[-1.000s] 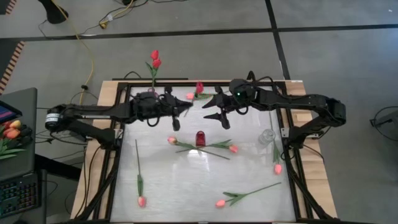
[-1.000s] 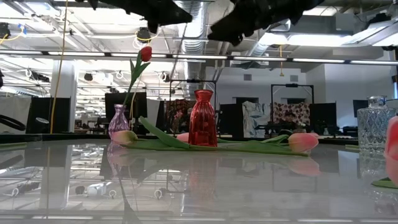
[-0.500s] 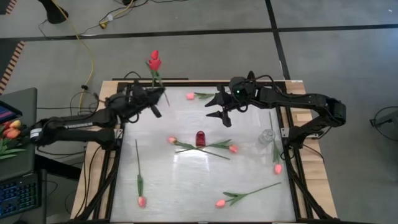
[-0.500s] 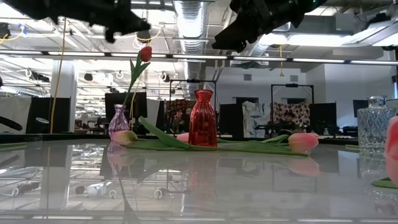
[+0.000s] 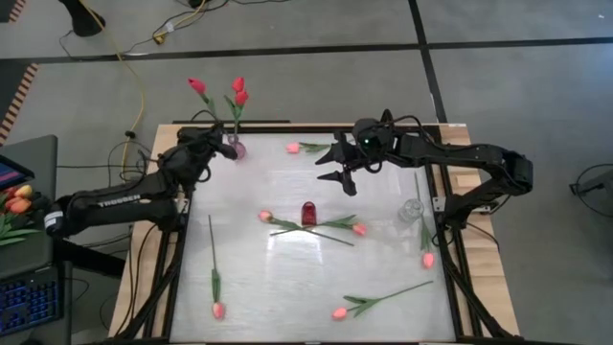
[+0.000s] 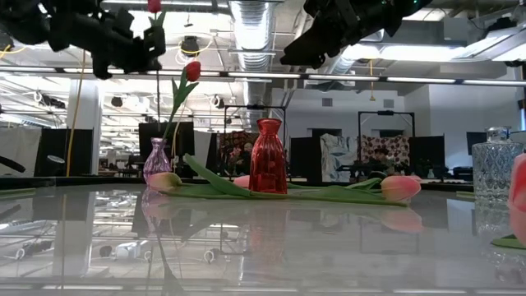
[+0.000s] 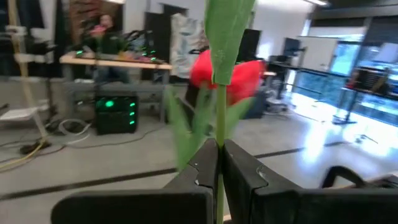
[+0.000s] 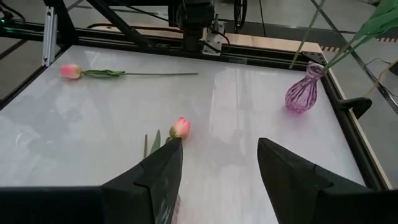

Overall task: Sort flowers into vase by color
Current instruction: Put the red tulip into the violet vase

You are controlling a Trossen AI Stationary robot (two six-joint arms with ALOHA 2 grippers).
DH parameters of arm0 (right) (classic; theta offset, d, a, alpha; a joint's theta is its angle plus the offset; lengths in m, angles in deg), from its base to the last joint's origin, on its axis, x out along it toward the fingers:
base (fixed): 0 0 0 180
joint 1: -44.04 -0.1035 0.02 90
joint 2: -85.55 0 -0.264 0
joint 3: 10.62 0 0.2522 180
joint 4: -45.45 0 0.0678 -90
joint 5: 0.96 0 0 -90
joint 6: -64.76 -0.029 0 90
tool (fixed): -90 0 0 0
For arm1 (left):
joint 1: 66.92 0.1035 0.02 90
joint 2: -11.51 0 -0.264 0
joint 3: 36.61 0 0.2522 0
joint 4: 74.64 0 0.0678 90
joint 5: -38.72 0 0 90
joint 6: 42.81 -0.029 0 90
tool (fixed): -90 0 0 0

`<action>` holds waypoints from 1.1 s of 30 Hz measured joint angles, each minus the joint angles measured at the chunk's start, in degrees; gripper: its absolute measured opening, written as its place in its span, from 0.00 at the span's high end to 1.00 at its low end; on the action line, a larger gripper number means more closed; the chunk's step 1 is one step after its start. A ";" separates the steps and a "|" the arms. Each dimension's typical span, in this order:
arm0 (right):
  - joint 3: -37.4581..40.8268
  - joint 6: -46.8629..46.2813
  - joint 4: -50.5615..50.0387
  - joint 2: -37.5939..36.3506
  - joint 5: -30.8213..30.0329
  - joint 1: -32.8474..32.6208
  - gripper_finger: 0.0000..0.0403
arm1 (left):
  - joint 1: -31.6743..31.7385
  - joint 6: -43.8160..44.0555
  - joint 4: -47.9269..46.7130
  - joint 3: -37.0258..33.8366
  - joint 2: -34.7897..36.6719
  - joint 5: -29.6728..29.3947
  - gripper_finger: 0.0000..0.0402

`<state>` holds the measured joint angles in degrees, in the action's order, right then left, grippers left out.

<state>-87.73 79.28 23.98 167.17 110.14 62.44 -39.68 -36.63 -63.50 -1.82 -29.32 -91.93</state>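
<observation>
My left gripper is over the table's far left corner, shut on a red tulip with its head up. It is just left of the purple vase, which holds two red tulips by their stems. In the low view the held stem runs down toward that vase. My right gripper hangs open above the far middle of the table, touching nothing. Several pink tulips lie flat on the table, two of them beside the red vase. My left gripper pinches the red tulip's green stem between its two fingers, below the leaves and the red head. The fingers lie across the stem. The tulip stands upright in the hold, head above the fingers, lifted clear of the table.
A clear glass vase stands near the right edge with a pink tulip beside it. Other pink tulips lie at the far edge, the near left and the near middle. A black frame borders the table.
My left gripper has swung from the far middle of the table toward the far left corner, carrying the red tulip with it, head upward. It now stands beside the purple vase. The right gripper has kept its place.
</observation>
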 joint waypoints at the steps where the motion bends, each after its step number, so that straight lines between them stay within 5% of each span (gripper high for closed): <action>1: 0.00 0.00 -0.02 0.00 0.00 0.00 0.42 | 1.35 -0.03 0.11 -0.09 -0.02 0.83 1.00; 19: 0.00 -0.52 -0.66 0.04 -0.02 0.00 0.42 | 14.66 0.76 2.66 -0.15 -1.59 10.50 1.00; 33: 0.00 -0.57 -0.63 0.04 -0.06 0.00 0.42 | 18.30 2.05 6.37 -0.15 -7.53 14.90 1.00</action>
<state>-87.73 78.71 23.35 167.22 110.08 62.44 -21.38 -34.58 -57.12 -1.97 -36.86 -77.03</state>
